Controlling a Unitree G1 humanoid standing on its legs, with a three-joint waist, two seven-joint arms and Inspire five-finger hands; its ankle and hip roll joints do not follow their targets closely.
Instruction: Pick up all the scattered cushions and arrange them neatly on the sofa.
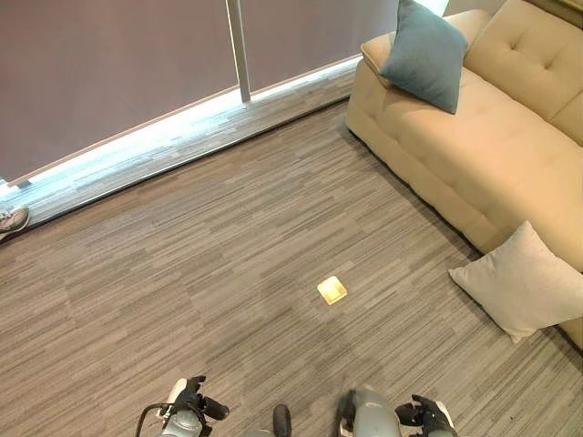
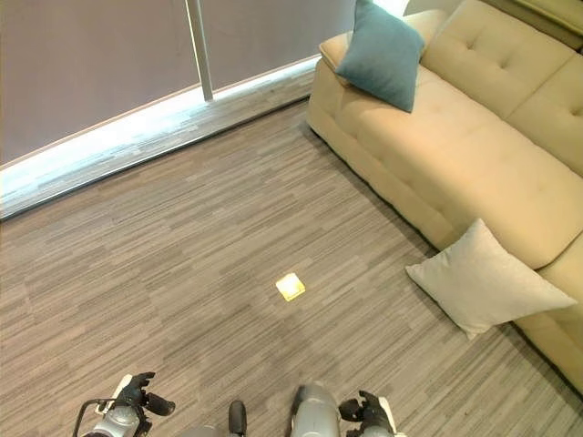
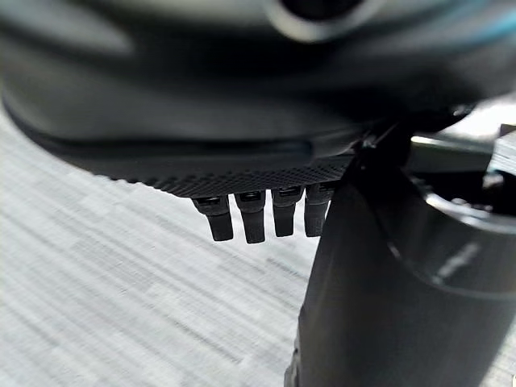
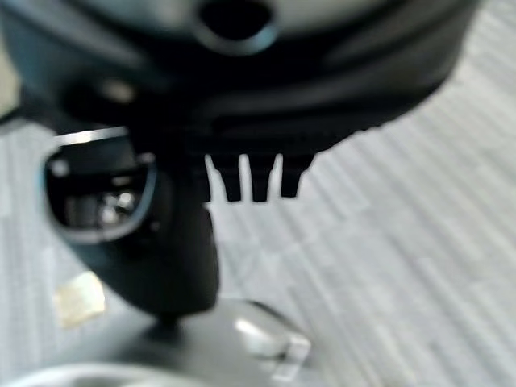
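Cushions: a beige cushion (image 1: 524, 280) lies on the floor, leaning against the sofa front; a teal cushion (image 1: 426, 53) stands upright on the seat by the far armrest.
Sofa (image 1: 474, 150): beige, along the right.
Floor plate (image 1: 332, 289): small, yellow, well apart from the cushions.
Left hand (image 3: 260, 216): fingers straight, holding nothing.
Right hand (image 4: 254, 179): fingers straight, holding nothing.
Shoe (image 1: 11, 219): a person's, by the window.

grey floor, bright window line

a grey striped plank floor (image 1: 228, 246) spreads ahead of the robot hand (image 1: 191, 401). a small yellow square (image 1: 332, 289) lies on it. farther off, dark window blinds (image 1: 118, 64) with a pale post (image 1: 239, 50) hang above a strip of daylight (image 1: 173, 127) along the floor edge.
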